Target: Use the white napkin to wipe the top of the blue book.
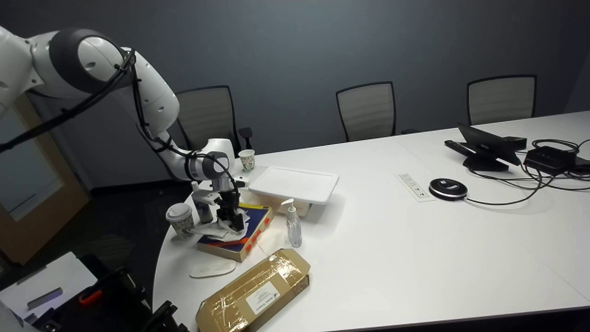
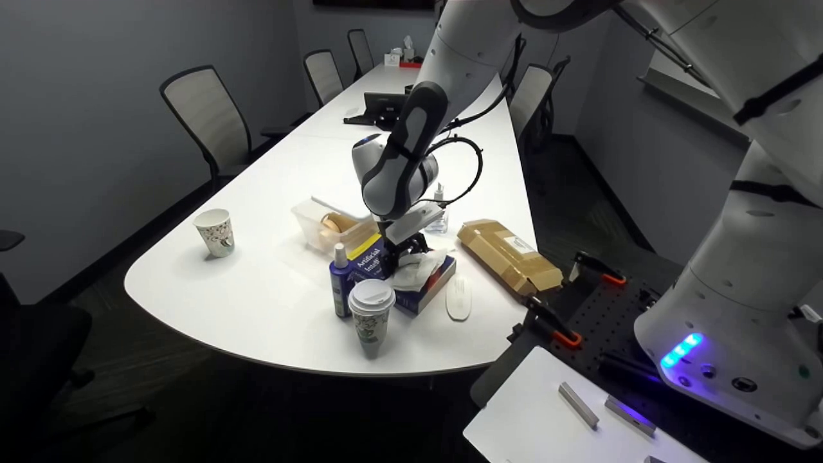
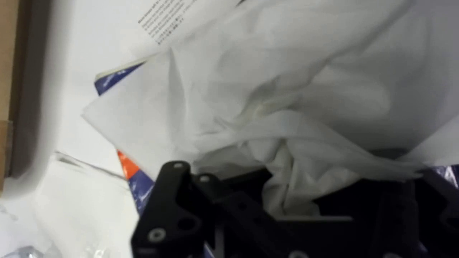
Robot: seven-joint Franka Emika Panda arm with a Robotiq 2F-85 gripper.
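The blue book lies flat on the table, dark blue with orange-red marks and a yellow strip. It also shows in an exterior view with "Artificial Intelligence" lettering partly visible. The white napkin is crumpled over the book's top; it also shows in an exterior view. My gripper is down over the book, shut on the gathered napkin. In the wrist view the napkin bunches up between the dark fingers and hides most of the book; an orange and blue edge shows.
A lidded cup and a purple spray bottle stand close beside the book. A clear pump bottle and a white-lidded container are on its far side. A cardboard box and a flat white packet lie nearby.
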